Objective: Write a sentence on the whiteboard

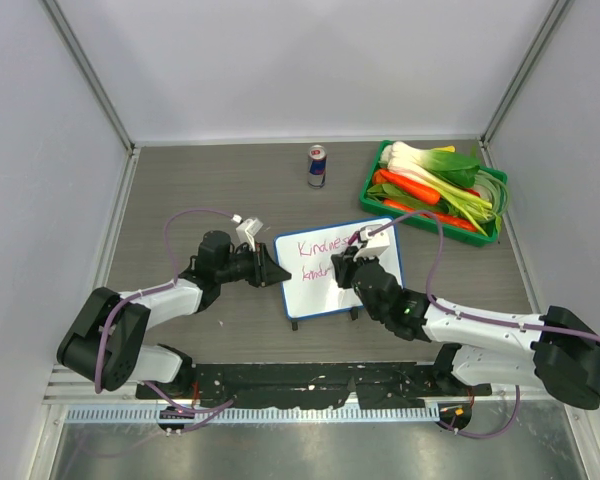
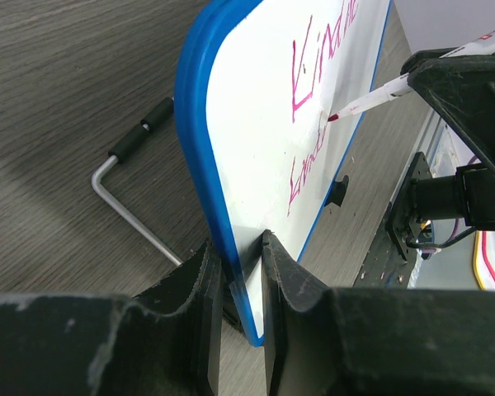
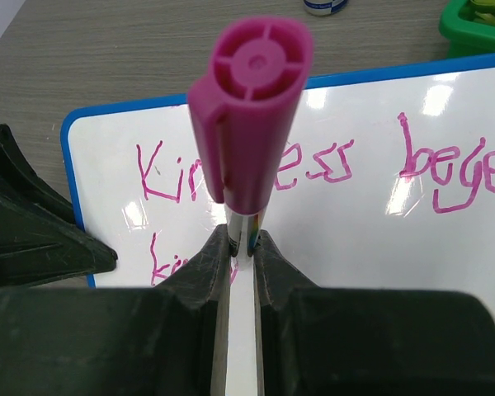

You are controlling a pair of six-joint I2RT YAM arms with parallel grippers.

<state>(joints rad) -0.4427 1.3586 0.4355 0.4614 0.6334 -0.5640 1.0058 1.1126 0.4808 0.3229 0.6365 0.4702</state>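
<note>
The whiteboard (image 1: 320,285) with its blue rim stands mid-table, magenta sentence (image 1: 318,247) in two short lines on it. My left gripper (image 1: 272,272) is shut on the board's left edge; in the left wrist view (image 2: 242,264) the blue rim (image 2: 200,148) sits between the fingers. My right gripper (image 1: 348,262) is shut on a magenta marker (image 3: 249,124), held against the board (image 3: 355,223). The marker tip (image 2: 333,119) touches the board at the end of the lower line of writing (image 2: 318,66). The words (image 3: 445,169) show behind the marker in the right wrist view.
A green tray (image 1: 432,190) of vegetables stands at the back right. A drink can (image 1: 317,166) stands behind the board. A bent metal rod with black sleeves (image 2: 136,194), part of the board's stand, shows behind the board. Walls close in the sides.
</note>
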